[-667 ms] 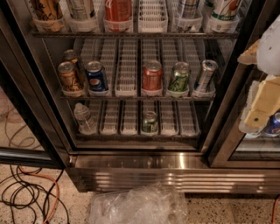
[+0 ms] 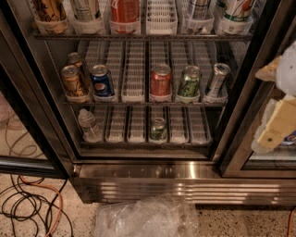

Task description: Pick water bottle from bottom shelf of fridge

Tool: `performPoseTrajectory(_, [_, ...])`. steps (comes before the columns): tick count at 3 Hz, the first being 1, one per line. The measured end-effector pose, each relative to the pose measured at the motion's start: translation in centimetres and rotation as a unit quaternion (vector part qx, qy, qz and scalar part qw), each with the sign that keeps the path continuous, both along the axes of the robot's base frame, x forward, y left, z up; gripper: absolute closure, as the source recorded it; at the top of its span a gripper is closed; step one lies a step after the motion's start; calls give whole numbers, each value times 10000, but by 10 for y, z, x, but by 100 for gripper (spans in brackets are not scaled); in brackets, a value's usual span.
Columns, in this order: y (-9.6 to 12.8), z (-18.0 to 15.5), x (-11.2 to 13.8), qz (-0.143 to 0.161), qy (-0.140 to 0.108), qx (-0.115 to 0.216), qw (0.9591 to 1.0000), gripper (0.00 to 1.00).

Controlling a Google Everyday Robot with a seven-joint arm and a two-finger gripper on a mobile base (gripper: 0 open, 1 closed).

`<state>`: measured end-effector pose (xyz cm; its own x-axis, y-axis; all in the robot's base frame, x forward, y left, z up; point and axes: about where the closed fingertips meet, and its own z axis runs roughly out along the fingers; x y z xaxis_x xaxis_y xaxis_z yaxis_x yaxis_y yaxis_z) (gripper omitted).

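One change: the gripper [image 2: 277, 127] is seen slightly lower at the right edge than in the earlier frame; the bottle and cans are unmoved.
Gripper: it is held outside the fridge [image 2: 152, 172], in front of the right-hand door and well apart from the water bottle [image 2: 88, 125]; it is open.
Water bottle: it is stood upright, cap up, in the far-left lane of the bottom shelf [image 2: 122, 126].
Shelf company: a green can [image 2: 158, 128] is set in a middle lane.
Floor: a speckled floor [image 2: 245, 222] is shown, with crumpled clear plastic [image 2: 143, 217] before the steel base and cables [image 2: 27, 203] coiled at the left.
Cut off: the top row of cans [image 2: 125, 11] is clipped by the upper edge, and the gripper is clipped by the right edge.
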<state>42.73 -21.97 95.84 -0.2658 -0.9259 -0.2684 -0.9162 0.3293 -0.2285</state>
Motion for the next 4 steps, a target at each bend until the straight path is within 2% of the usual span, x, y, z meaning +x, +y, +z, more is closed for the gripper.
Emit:
performPoseTrajectory(1, [3, -51, -23, -540, 138, 850, 9948, 0])
performPoseTrajectory(2, [25, -117, -42, -961, 351, 1829, 9778, 0])
performPoseTrajectory(3, [80, -161, -35, -1062, 606, 2725, 9544, 0])
performPoseTrajectory(4, [87, -159, -31, -1090, 570, 2839, 9509, 0])
